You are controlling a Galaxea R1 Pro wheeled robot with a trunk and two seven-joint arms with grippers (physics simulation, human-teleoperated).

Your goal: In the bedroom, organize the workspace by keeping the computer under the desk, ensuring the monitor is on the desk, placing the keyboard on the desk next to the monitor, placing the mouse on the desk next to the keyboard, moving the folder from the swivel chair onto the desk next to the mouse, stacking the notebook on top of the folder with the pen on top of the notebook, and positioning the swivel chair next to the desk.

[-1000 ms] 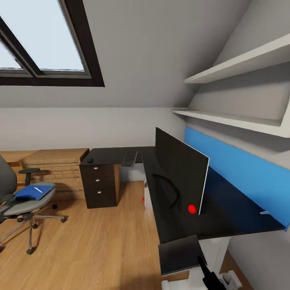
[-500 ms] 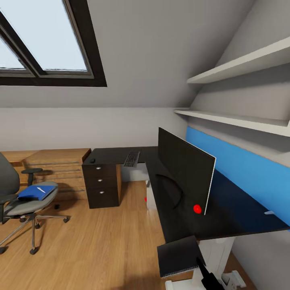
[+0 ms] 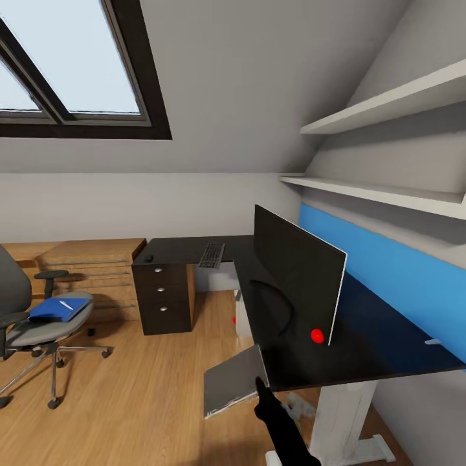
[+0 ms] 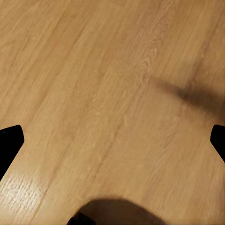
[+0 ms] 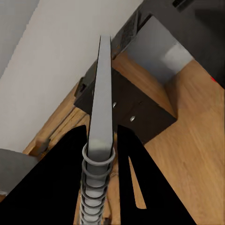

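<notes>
Notebook [image 3: 234, 381]: clamped at its spiral edge in right pincer [image 5: 101, 154], held tilted by tabletop [image 3: 362, 349] corner, awaiting its base, the folder [image 3: 57, 309], on chair [image 3: 39, 323] with pen [image 3: 65, 305]; left pincer fingers [image 4: 9, 143] apart over floor [image 4: 112, 93].

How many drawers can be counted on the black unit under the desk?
3, stacked one above another in the black drawer unit at the desk's far end: top, middle and bottom, each with a round knob. Other sides are hidden.
</notes>
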